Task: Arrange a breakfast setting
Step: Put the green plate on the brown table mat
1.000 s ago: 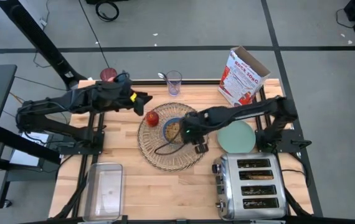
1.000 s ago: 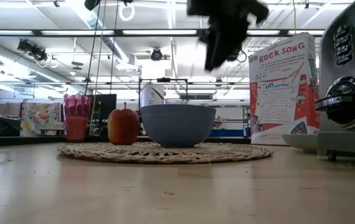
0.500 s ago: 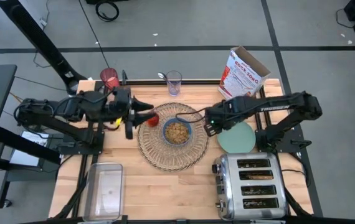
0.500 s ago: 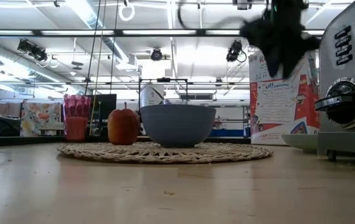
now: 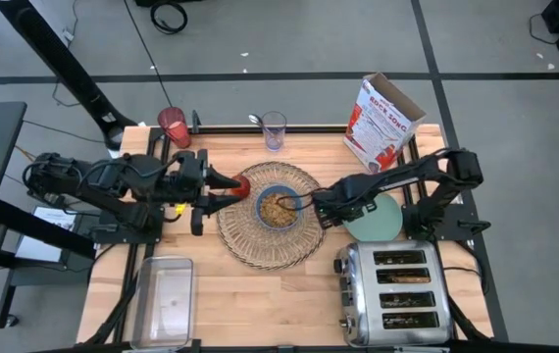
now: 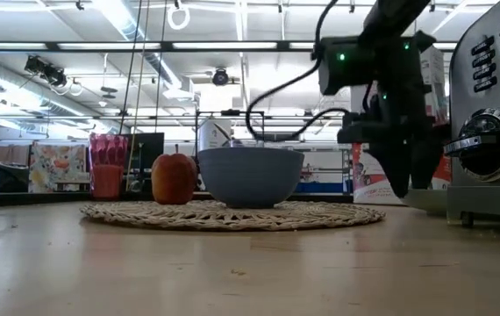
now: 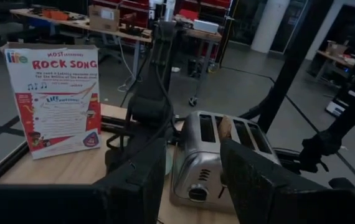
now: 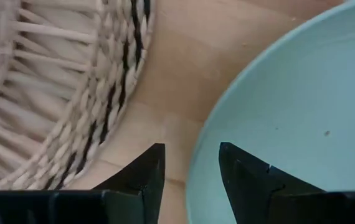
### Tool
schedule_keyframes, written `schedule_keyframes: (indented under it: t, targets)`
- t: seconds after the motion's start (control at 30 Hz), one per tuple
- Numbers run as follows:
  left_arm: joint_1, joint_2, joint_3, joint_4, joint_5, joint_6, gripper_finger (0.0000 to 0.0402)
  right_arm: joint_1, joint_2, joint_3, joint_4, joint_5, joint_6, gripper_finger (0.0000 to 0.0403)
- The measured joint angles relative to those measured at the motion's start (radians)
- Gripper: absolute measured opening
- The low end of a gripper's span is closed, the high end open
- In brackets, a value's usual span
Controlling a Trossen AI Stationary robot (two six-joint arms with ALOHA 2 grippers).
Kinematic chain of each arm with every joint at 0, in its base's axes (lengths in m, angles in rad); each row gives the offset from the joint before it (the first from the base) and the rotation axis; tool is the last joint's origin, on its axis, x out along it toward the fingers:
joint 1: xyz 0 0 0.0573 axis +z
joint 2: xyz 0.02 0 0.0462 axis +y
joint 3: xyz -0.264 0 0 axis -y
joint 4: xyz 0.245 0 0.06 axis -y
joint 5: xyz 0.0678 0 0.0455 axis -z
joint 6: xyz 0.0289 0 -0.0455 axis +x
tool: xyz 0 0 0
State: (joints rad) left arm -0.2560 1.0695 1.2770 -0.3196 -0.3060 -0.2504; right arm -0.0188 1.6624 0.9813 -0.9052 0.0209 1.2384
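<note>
Woven straw is my reference: the round placemat (image 5: 271, 227) lies mid-table, and I place everything against it.

- Blue bowl (image 5: 279, 207): I see it resting on the placemat, near its centre, with brown cereal inside.
- Red apple (image 5: 242, 184): I see it on the placemat's left rim, just beside the bowl.
- Mint-green plate (image 5: 379, 218): flat on the wood just off the placemat's right edge, not touching it in the right wrist view (image 8: 289, 118).
- Red-filled glass (image 5: 173, 126): well beyond the placemat, at the far left corner of the table.
- Clear tumbler (image 5: 274, 129): at the far table edge, straight behind the placemat.
- Cereal box (image 5: 382, 120): far right of the placemat. Chrome toaster (image 5: 395, 291): near right of it, with toast (image 7: 225, 128) showing in one slot.

Right gripper (image 5: 321, 210): I read it low between the placemat's right rim and the plate, fingers spread a moderate gap either side of the plate's rim, gripping nothing.

Left gripper (image 5: 223, 189): I read it high above the table, fingers parted, well clear of the apple; they do not touch it.
</note>
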Motion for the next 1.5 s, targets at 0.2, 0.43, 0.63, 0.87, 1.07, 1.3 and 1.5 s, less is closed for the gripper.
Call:
schedule_keyframes:
  t: [0.2,0.43,0.63,0.87,1.07,1.3,1.5]
  targets:
    - [0.000,0.000,0.000,-0.012,-0.001,0.000,0.0160,-0.004,0.073,0.000,0.007,-0.008,0.027,0.0119]
    - [0.000,0.000,0.000,-0.044,-0.007,0.001,0.0160,0.014,0.058,0.002,-0.011,0.011,0.104,0.0025]
    - [0.013,0.000,-0.001,-0.072,-0.008,0.000,0.0160,0.019,0.002,0.048,-0.069,0.020,0.122,0.0017]
    - [0.013,0.001,-0.001,-0.074,-0.008,0.008,0.0160,0.025,-0.101,0.281,-0.197,0.139,0.015,0.0012]
    - [0.013,-0.018,-0.002,-0.071,-0.008,0.000,0.0160,0.100,-0.147,0.525,-0.181,0.237,-0.243,0.0012]
    - [0.013,-0.109,-0.002,-0.076,-0.033,0.002,0.0160,0.258,-0.144,0.638,0.093,0.139,-0.784,0.0012]
    - [0.013,-0.198,-0.001,-0.073,-0.103,0.011,0.0160,0.373,-0.065,0.627,0.244,0.016,-1.220,0.0012]
